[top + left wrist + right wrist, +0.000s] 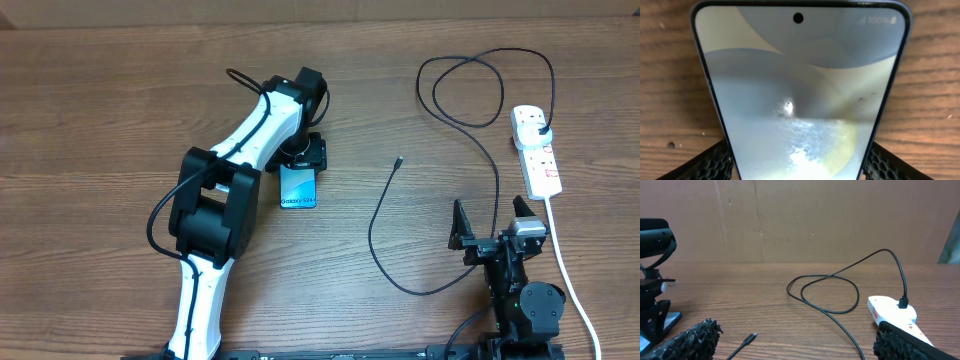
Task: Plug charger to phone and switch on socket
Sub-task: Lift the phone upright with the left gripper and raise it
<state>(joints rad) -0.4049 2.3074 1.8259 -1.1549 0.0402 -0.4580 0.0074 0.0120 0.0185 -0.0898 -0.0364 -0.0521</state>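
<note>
The phone [298, 187] lies on the wooden table with its light-blue screen up. It fills the left wrist view [800, 95]. My left gripper [303, 155] stands over its far end, with a finger against each long edge [800, 167]. The charger cable [372, 225] loops across the table. Its free connector tip [399, 160] lies right of the phone and shows in the right wrist view [751, 338]. Its black plug [540, 128] sits in the white socket strip [537, 155], also seen in the right wrist view [890, 311]. My right gripper [492, 228] is open and empty near the front edge [795, 347].
The strip's thick white cord [565, 270] runs to the front right past my right arm. A cable loop [470, 90] lies at the back, left of the strip. A brown cardboard wall [805, 220] stands behind the table.
</note>
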